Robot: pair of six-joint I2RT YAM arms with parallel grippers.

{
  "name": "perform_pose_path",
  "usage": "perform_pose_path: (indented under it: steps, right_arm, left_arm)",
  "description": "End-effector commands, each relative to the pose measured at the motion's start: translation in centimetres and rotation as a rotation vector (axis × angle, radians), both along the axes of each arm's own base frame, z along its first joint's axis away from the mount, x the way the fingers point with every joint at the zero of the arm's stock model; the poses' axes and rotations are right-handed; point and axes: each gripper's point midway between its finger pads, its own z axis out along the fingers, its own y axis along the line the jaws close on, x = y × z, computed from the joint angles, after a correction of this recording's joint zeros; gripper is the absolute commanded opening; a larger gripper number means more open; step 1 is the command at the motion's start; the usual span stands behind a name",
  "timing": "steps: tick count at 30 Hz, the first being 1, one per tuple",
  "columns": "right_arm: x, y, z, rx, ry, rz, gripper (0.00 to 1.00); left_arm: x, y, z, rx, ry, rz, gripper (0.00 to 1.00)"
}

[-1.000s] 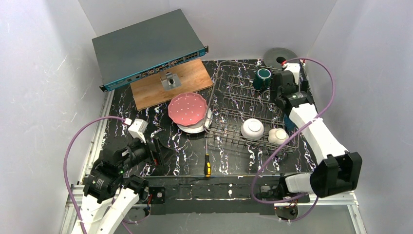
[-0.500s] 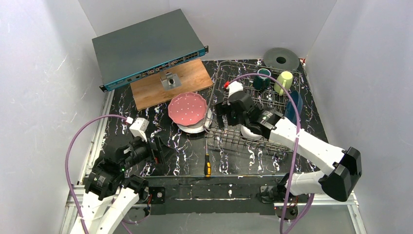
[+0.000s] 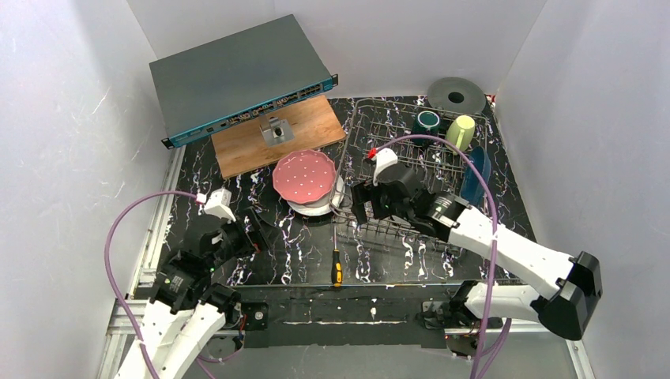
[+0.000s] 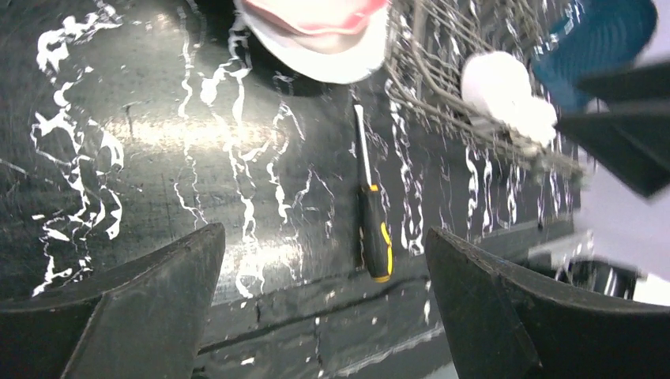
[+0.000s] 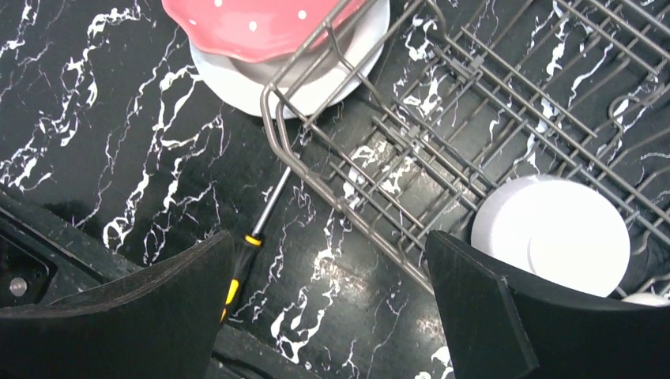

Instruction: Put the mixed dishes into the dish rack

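The pink white-dotted plate (image 3: pixel 304 175) lies on the white plate (image 3: pixel 318 208) just left of the dish rack (image 3: pixel 379 142). Both also show in the right wrist view: the pink plate (image 5: pixel 261 20), the white plate (image 5: pixel 237 79). The dark teal mug (image 3: pixel 427 122) and the pale yellow-green mug (image 3: pixel 461 132) stand at the rack's far right. The dark blue plate (image 3: pixel 475 175) leans at the rack's right side. The white bowl (image 5: pixel 551 234) sits upside down in the rack (image 5: pixel 371 138). My right gripper (image 3: pixel 361 207) (image 5: pixel 329 241) is open over the rack's near-left corner. My left gripper (image 3: pixel 265 234) (image 4: pixel 324 237) is open and empty.
A yellow-and-black screwdriver (image 3: pixel 336 264) lies near the front edge, left of the rack. It also shows in the left wrist view (image 4: pixel 373 237). A wooden board (image 3: pixel 237 146) with a small metal piece (image 3: pixel 276 130), a grey flat box (image 3: pixel 233 75) and a grey disc (image 3: pixel 456 95) are at the back.
My right arm swung from the rack's far right corner to its near-left corner. The yellow-green mug now shows beside the teal mug. My left arm edged slightly forward.
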Motion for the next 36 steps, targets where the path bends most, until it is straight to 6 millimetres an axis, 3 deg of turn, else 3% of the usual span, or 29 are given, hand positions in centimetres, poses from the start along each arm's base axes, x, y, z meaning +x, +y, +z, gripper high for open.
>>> perform_pose_path:
  steps: [1, 3, 10, 12, 13, 15, 17, 22, 25, 29, 36]
  right_arm:
    - [-0.3, -0.3, 1.5, 0.084, -0.052, -0.005, 0.98]
    - [-0.7, -0.6, 1.4, 0.092, -0.053, -0.002, 0.98]
    - [-1.5, -2.2, 1.6, 0.102, -0.078, -0.013, 0.98]
    - [-2.1, -2.8, 1.9, 0.12, -0.078, -0.018, 0.98]
    - [-2.5, -3.3, 1.9, 0.134, -0.079, -0.025, 0.98]
    - [-2.7, -4.0, 2.0, 0.129, -0.083, -0.039, 0.98]
    - [-2.9, -4.7, 2.5, 0.134, -0.095, -0.049, 0.98]
    - [-3.2, -5.4, 3.1, 0.15, -0.11, -0.062, 0.98]
    - [-3.3, -5.7, 3.1, 0.143, -0.111, -0.067, 0.98]
    - [-3.3, -6.3, 3.2, 0.135, -0.123, -0.081, 0.98]
    - [-3.3, -6.6, 3.1, 0.132, -0.13, -0.091, 0.98]
  left_arm:
    - [2.7, 1.5, -2.5, -0.147, 0.036, 0.305, 0.98]
    - [3.9, 1.2, -3.7, -0.226, 0.032, 0.367, 0.98]
    - [8.7, 1.0, -5.1, -0.361, -0.048, 0.512, 0.98]
    - [10.3, 1.5, -7.3, -0.311, 0.045, 0.618, 0.98]
    - [11.7, 0.7, -8.6, -0.302, 0.11, 0.643, 0.98]
    - [14.3, -0.2, -9.4, -0.333, 0.091, 0.655, 0.98]
    - [16.0, 1.1, -11.2, -0.375, 0.063, 0.762, 0.98]
    - [20.3, 0.8, -11.6, -0.366, 0.038, 0.766, 0.92]
    - [21.1, 1.2, -12.8, -0.434, 0.062, 0.8, 0.81]
    - [22.7, 1.3, -12.9, -0.502, -0.004, 0.775, 0.68]
    - [23.6, 0.9, -13.1, -0.516, -0.055, 0.704, 0.59]
